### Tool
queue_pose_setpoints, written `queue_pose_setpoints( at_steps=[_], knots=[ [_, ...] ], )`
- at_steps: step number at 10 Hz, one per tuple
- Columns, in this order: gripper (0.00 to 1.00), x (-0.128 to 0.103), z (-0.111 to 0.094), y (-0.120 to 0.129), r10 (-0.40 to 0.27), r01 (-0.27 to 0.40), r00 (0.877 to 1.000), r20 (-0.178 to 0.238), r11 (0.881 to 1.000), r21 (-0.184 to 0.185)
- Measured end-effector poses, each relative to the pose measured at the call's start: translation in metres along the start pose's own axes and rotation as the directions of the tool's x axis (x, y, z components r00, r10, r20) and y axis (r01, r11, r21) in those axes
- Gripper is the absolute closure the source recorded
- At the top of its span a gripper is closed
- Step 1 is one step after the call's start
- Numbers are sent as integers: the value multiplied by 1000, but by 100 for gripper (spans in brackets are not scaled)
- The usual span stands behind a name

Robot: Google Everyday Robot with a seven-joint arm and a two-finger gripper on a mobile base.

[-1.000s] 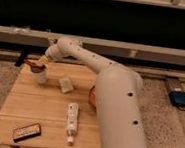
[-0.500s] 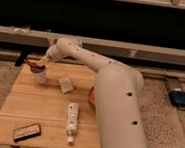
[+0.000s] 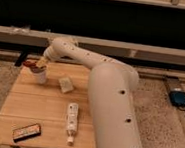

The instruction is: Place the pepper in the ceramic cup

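Note:
The white ceramic cup (image 3: pixel 39 75) stands upright at the far left of the wooden table (image 3: pixel 42 108). The dark-red pepper (image 3: pixel 28 64) sits right at the cup's mouth and juts out to the left over the rim. My gripper (image 3: pixel 36 65) hangs just above the cup at the end of the white arm, which reaches in from the right. It stands open around the pepper. I cannot tell whether the pepper still touches the gripper.
A pale wrapped packet (image 3: pixel 65 84) lies right of the cup. A white bottle (image 3: pixel 71 120) lies on its side mid-table. A dark flat bar (image 3: pixel 26 131) rests near the front left corner. A blue device (image 3: pixel 180 97) sits on the floor at right.

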Motion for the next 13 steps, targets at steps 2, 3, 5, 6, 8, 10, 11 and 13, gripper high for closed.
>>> queue_pose_setpoints(
  at_steps=[2,3,5,6,8,10,11,13],
  knots=[
    [35,-2,1,3,-10,10,1000,-4,1000,-2],
    [35,-2,0,3,-13,13,1000,-3,1000,2],
    [35,-6,-3,5,-20,20,1000,7,1000,3],
    [35,-7,-4,6,-24,24,1000,10,1000,4],
    [35,-11,-7,10,-38,38,999,21,999,3],
    [35,-14,-9,12,-45,45,998,32,999,3],
    [35,-16,-10,12,-46,46,998,38,999,2],
    [35,-18,-13,13,-47,47,997,53,999,-1]
  ],
)
